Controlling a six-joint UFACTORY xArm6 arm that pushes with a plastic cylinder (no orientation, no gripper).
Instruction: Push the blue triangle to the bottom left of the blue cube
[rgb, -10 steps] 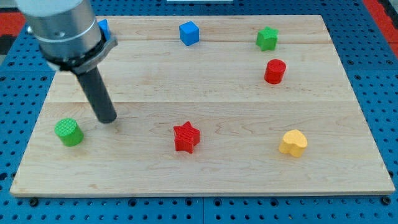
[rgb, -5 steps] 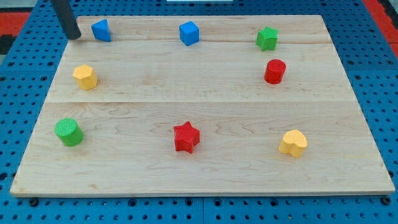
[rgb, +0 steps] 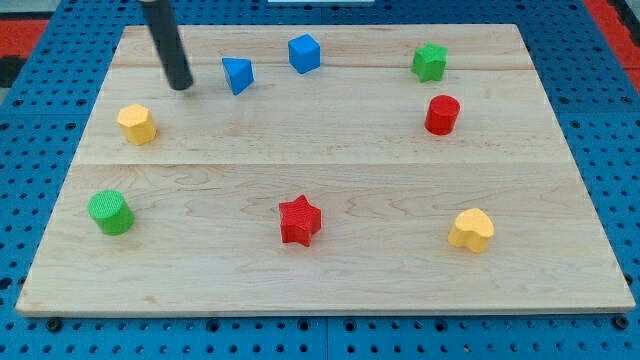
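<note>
Wooden board carries blocks. My tip, bare rod holding nothing, apart from blue triangle, at its 9 o'clock. Blue triangle near blue cube, at cube's 8 o'clock.

A pale wooden worktop made of long planks joined side by side is seen filling most of the view. It is laid on a blue pegboard surface dotted with regular holes. Red patches are glimpsed at the top corners. Even, soft lighting is cast throughout.
</note>
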